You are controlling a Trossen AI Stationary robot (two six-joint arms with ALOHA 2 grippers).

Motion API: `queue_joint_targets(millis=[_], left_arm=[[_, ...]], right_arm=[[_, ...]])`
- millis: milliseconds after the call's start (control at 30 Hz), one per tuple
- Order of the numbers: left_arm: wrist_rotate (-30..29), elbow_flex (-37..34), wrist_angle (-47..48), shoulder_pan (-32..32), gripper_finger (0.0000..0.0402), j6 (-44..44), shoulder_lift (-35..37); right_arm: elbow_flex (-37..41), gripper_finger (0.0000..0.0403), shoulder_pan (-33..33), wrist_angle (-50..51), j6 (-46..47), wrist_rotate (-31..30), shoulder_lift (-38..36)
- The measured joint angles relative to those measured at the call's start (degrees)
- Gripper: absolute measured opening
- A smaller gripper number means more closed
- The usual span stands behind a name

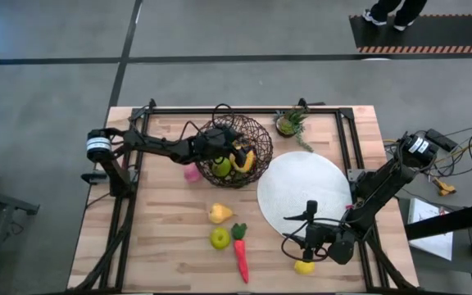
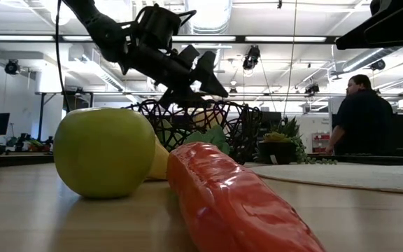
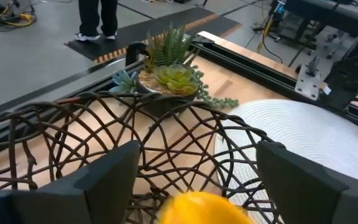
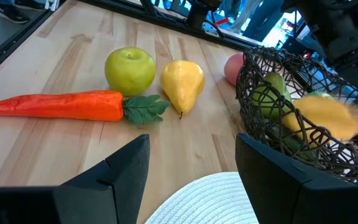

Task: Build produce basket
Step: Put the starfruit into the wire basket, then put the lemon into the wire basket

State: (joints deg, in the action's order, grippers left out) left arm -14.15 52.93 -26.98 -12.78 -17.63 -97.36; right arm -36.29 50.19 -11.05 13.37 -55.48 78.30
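The dark wire basket stands at the table's far middle and holds a green apple and a yellow piece. My left gripper reaches in over the basket's left rim, open; the yellow piece shows blurred just below the gap between its fingers. On the table lie a pink fruit, a yellow pear, a green apple, a red carrot and a lemon. My right gripper hangs open over the plate's near edge, beside the lemon.
A flat white plate lies right of the basket. A small potted plant stands at the far edge. A black frame rail runs along the table's far and side edges. A person stands beyond the table.
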Motion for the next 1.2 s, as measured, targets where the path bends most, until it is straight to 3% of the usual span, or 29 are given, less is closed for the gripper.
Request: queue_joint_targets(millis=[267,500,600,700,867,1000,1200], left_arm=[[-1.1,0.0,0.2,0.1,0.0328,3.0,1.3],[-2.7,0.7,2.8,5.4,0.0328,7.7,8.6],[-8.9,0.4,8.3,11.0,0.0328,8.0,12.7],[-18.8,0.2,16.1,19.2,0.0328,7.8,15.7],[-33.1,0.1,20.4,34.1,0.0328,7.5,16.8],[-35.7,0.2,20.2,44.1,0.0328,6.9,15.2],[-36.0,0.2,20.0,52.4,0.0328,-0.9,9.4]], right_arm=[[0.0,0.0224,0.0,0.0,0.1,0.0,0.0],[0.0,0.0224,0.0,0.0,0.4,0.0,0.0],[0.0,0.0224,0.0,0.1,1.1,0.1,0.0],[0.0,0.0224,0.0,0.3,1.6,0.2,0.0],[0.0,0.0224,0.0,0.2,1.6,0.2,0.0],[0.0,0.0224,0.0,0.1,1.6,0.2,0.0],[0.0,0.0224,0.0,0.0,3.7,0.2,0.0]])
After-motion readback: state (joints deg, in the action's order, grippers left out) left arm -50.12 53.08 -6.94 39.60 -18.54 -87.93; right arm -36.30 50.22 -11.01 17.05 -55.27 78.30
